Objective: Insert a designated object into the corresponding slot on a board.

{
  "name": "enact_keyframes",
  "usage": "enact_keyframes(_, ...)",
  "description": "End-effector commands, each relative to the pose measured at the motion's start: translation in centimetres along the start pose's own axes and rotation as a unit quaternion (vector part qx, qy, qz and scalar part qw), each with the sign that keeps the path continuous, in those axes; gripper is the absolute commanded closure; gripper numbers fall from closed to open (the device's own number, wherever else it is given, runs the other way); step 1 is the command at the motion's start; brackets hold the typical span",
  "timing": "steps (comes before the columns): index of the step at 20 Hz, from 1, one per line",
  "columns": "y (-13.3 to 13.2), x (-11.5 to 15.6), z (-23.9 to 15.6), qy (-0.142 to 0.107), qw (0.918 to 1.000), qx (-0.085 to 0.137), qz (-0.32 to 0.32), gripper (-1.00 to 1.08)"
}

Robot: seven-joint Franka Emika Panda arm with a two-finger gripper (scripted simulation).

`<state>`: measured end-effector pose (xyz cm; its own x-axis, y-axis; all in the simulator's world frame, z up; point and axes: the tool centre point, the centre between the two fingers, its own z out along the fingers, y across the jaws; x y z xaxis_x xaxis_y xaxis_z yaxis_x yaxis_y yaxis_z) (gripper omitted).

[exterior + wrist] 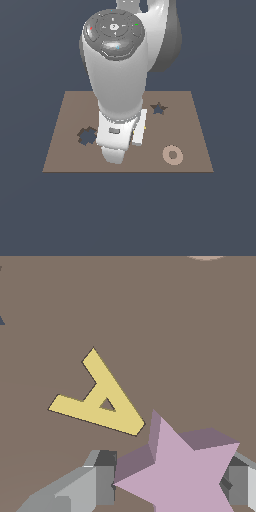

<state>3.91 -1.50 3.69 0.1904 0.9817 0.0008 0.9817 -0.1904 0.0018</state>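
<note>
The pale purple-pink star [182, 468] sits between my two grey fingers, one [100, 478] pressing on one of its points and the other [240, 483] at the opposite notch between two points. My gripper [169, 485] is shut on the star, just over the brown board [190, 331]. In the exterior view the arm's white hand [117, 140] hides the star and the fingers. The dark star-shaped slot [158, 108] lies on the board [65, 150] toward the exterior view's right, beyond the hand.
A yellow letter A [102, 398] lies flat on the board right beside the star. A larger dark notched cross hole [87, 135] is at the exterior view's left. A pale ring [173, 155] lies near the board's front right.
</note>
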Motion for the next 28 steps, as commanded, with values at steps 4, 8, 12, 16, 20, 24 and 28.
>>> enact_keyframes(4,-1.4,3.5,-0.1,0.0,0.9898,0.0,-0.142,1.08)
enact_keyframes(8,-3.0,5.8,-0.2,0.0,0.9693,0.0,-0.246,1.08)
enact_keyframes(12,-5.2,7.7,-0.2,0.0,0.9385,0.0,-0.345,1.08)
enact_keyframes(16,-7.3,8.9,-0.3,0.0,0.9042,0.0,-0.427,1.08)
enact_keyframes(20,-9.2,9.5,-0.3,0.0,0.8712,0.001,-0.491,1.08)
enact_keyframes(24,-10.7,9.8,-0.3,0.001,0.8425,0.001,-0.539,1.08)
enact_keyframes(28,-11.8,9.9,-0.4,0.001,0.8198,0.001,-0.573,1.08)
